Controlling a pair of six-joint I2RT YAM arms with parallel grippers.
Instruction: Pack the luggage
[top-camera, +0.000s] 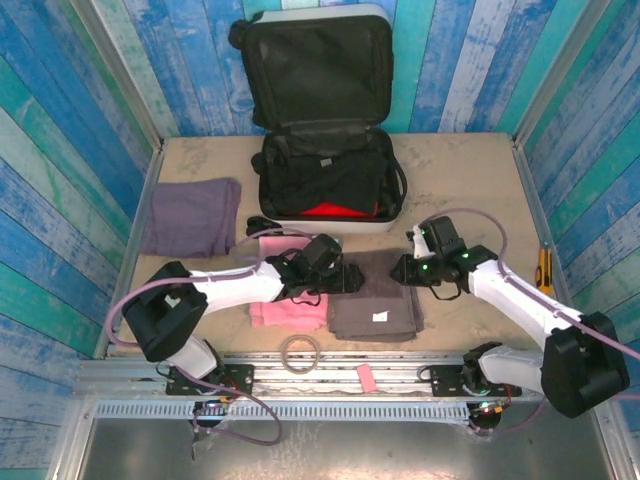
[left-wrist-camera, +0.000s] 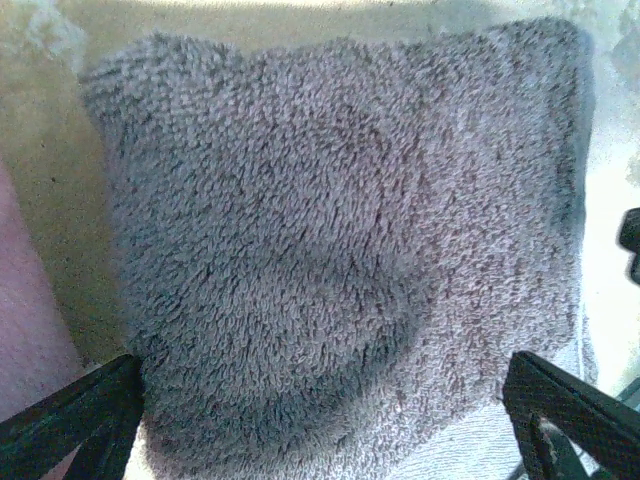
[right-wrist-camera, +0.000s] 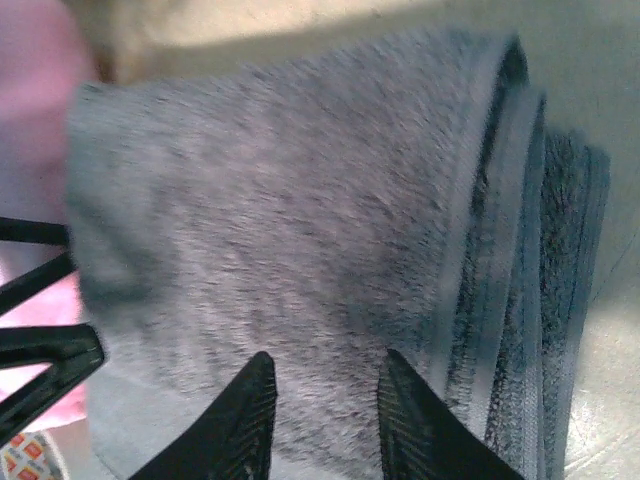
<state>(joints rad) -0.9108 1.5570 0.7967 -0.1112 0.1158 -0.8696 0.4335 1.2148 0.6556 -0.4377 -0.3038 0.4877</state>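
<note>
The luggage (top-camera: 320, 90) lies open at the far middle of the table (top-camera: 470, 170), the left gripper (top-camera: 345, 277) spread wide over the gray towel (top-camera: 375, 305), the right gripper (right-wrist-camera: 325, 370) narrow-set at its edge, grip unclear.

Desk (top-camera: 470, 170) is carrying one suitcase (top-camera: 315, 75), three towels total (purple towel (top-camera: 192, 215), pink towel (top-camera: 285, 312), grey towel (top-camera: 375, 305)), one tape roll (top-camera: 300, 338), one yellow cutter (top-camera: 544, 268).

The left arm (top-camera: 230, 285) is reaching forward and rightward, and the left claw (top-camera: 345, 278) is pointing toward its partner with its fingers (left-wrist-camera: 70, 415) spread wide. The right arm (top-camera: 520, 300) is bending inward to the left, and the right claw (top-camera: 398, 268) is facing the left one, its fingers (right-wrist-camera: 250, 420) standing a narrow gap apart.
</note>
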